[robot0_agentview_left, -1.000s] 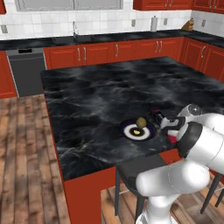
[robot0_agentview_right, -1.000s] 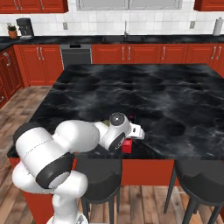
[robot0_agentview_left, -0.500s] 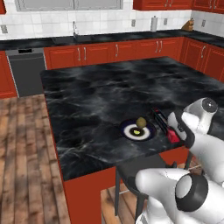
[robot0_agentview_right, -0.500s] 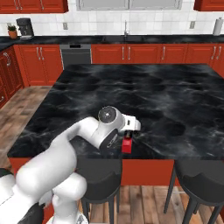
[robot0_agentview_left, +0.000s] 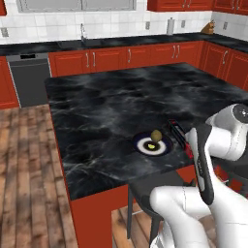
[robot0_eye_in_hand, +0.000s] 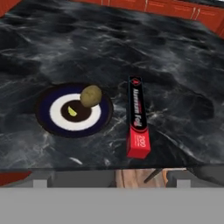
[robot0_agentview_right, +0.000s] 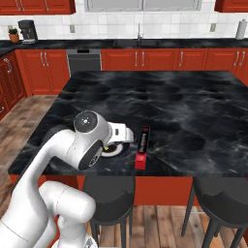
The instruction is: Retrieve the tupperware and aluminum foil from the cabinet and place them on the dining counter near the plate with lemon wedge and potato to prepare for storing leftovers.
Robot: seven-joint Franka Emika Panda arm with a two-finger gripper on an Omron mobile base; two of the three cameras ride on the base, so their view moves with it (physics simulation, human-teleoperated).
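On the island worktop: the aluminum foil [robot0_eye_in_hand: 138,118] lies flat near the front edge, just beside the plate [robot0_eye_in_hand: 52,124], not touching it.
Foil box: long and slim, black top face, red near end; its far end points away across the dining counter [robot0_agentview_left: 106,106].
Writing on box: white "Aluminum Foil" runs along the top face with a small red logo at the far end; "200" reads on the red end, and the smaller print under it is too small to tell.
Plate: round, dark rim, white ring, dark middle; a potato [robot0_eye_in_hand: 91,96] sits on it toward the foil side, and a small yellow lemon wedge [robot0_eye_in_hand: 72,111] lies at the centre.
Same things from the base: foil [robot0_agentview_right: 142,147] and plate [robot0_agentview_left: 153,144] both near the counter's front edge, by the arm.
Fingers: their tips show at the bottom corners of the hand view, wide apart, so the gripper is open; nothing is seen between them.
Stools: dark seats [robot0_agentview_right: 220,196] stand below the counter front.
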